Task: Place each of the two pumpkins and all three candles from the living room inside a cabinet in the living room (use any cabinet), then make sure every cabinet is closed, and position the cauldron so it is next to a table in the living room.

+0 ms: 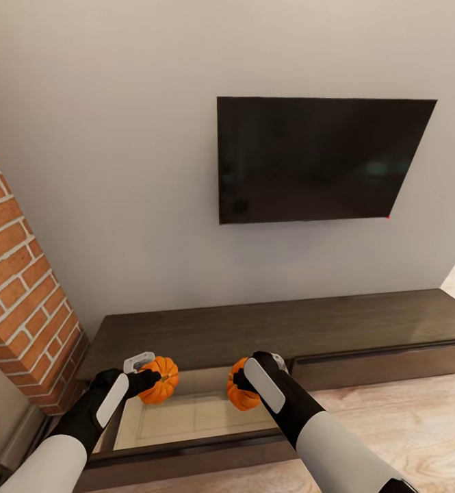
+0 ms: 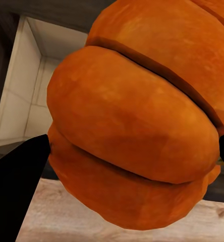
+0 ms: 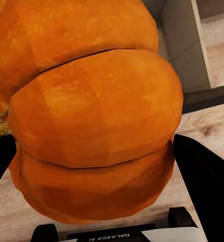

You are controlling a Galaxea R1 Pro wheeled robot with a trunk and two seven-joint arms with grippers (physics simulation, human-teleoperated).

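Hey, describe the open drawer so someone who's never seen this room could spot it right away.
Find the black TV on the pale wall; beneath it runs a long low dark-brown cabinet. The open drawer is at its end beside the brick column. Unlike the shut drawer front next to it, it shows a pale beige inside, with two orange pumpkins held over it.

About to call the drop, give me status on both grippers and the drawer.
Left gripper shut on left pumpkin. Right gripper shut on right pumpkin. Both over open cabinet drawer. Nothing seen in the way.
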